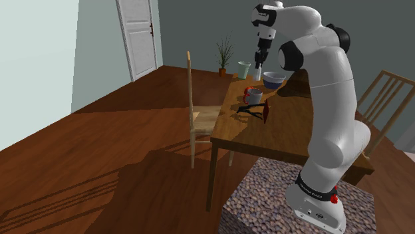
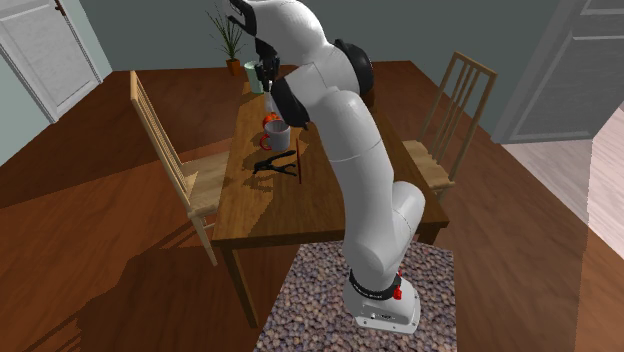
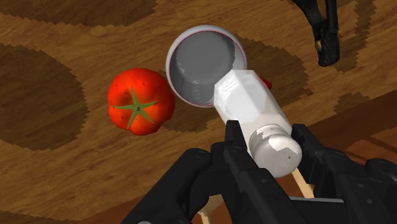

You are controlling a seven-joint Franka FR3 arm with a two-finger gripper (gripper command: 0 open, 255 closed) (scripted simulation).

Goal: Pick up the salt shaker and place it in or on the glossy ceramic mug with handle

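Salt shaker (image 3: 254, 111) sits clamped, tilted, in pincer (image 3: 270, 145) above mug (image 3: 197, 63). Tilt may catch rim, toppling it onto bench (image 3: 63, 159).

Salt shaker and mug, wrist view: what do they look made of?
Salt shaker: translucent whitish faceted body, probably glass or clear plastic. Its cap is mottled grey, perhaps metal. Mug: uniform grey inside with a thin pinkish line at the rim. Ceramic is plausible, but the flat shading leaves it open.
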